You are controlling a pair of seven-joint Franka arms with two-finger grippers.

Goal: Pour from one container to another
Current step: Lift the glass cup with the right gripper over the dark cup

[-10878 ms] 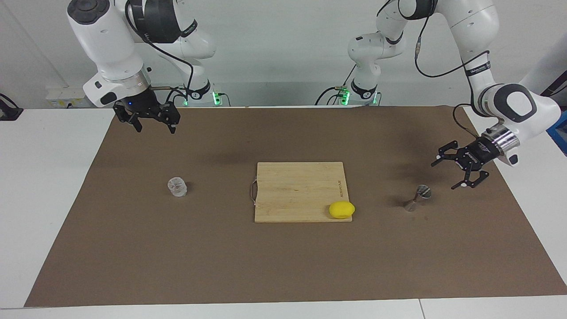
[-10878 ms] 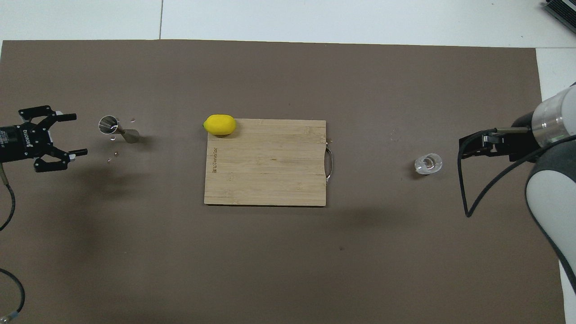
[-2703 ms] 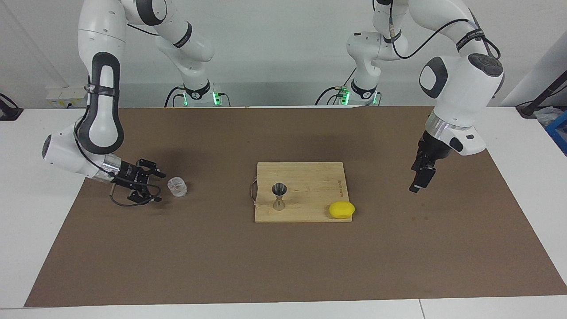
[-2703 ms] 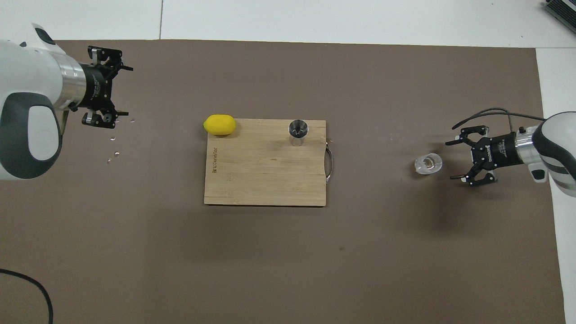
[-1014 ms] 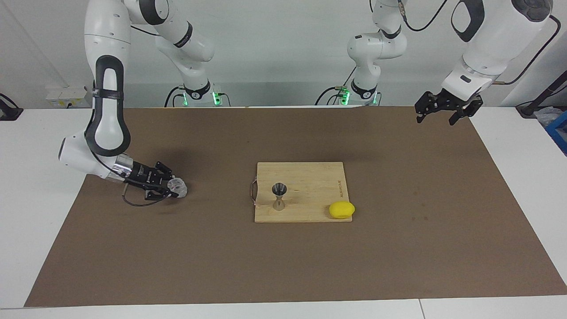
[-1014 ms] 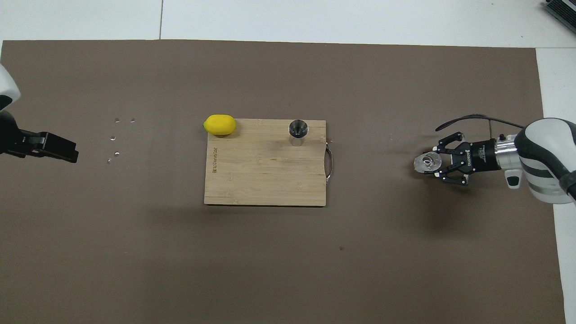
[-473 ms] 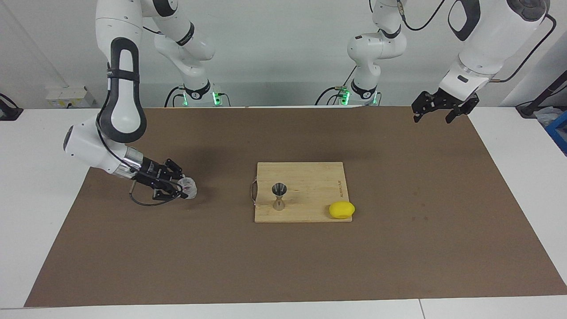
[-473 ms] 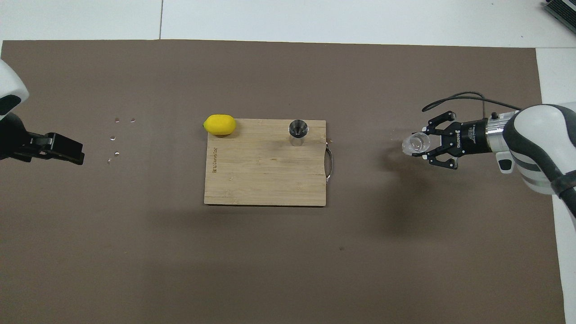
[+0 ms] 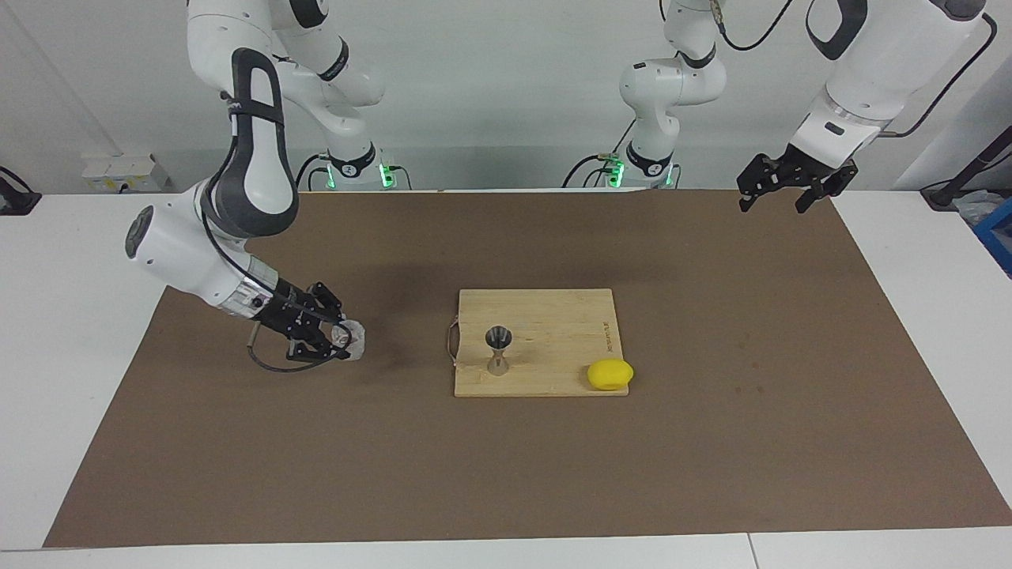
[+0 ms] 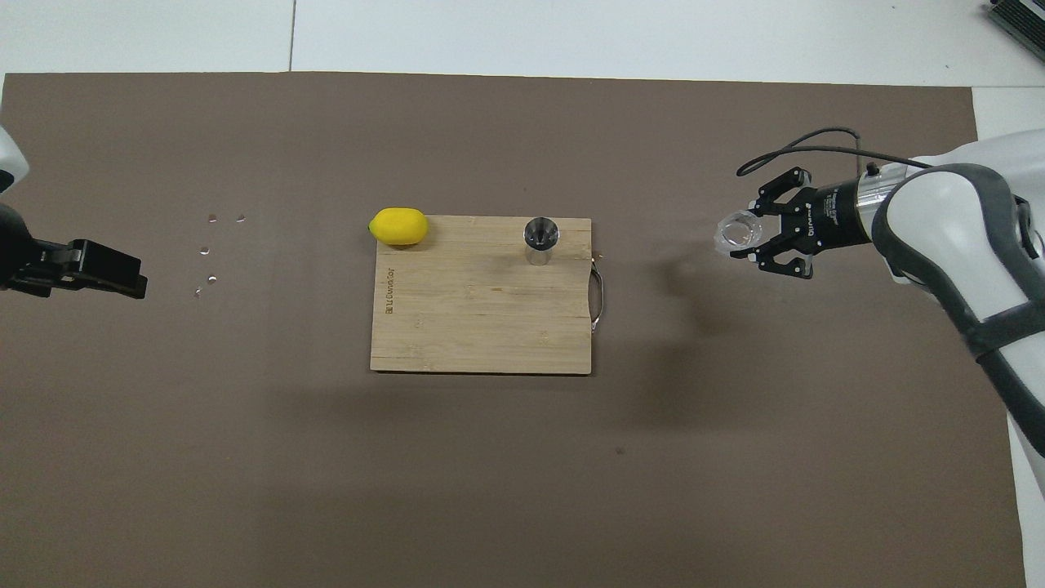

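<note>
Hardly any writing can be read here. The wooden cutting board [image 10: 482, 294] carries a short mark burned in along the edge at the left arm's end (the letters are too small to make out). A white word runs along the black body of the right gripper [image 10: 749, 238], also unreadable.

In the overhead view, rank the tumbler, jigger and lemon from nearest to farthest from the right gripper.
From the right gripper:
1. Glass tumbler, held in it, above the mat.
2. Jigger, on the cutting board, handle end.
3. Lemon, at the board's corner toward the left arm.
</note>
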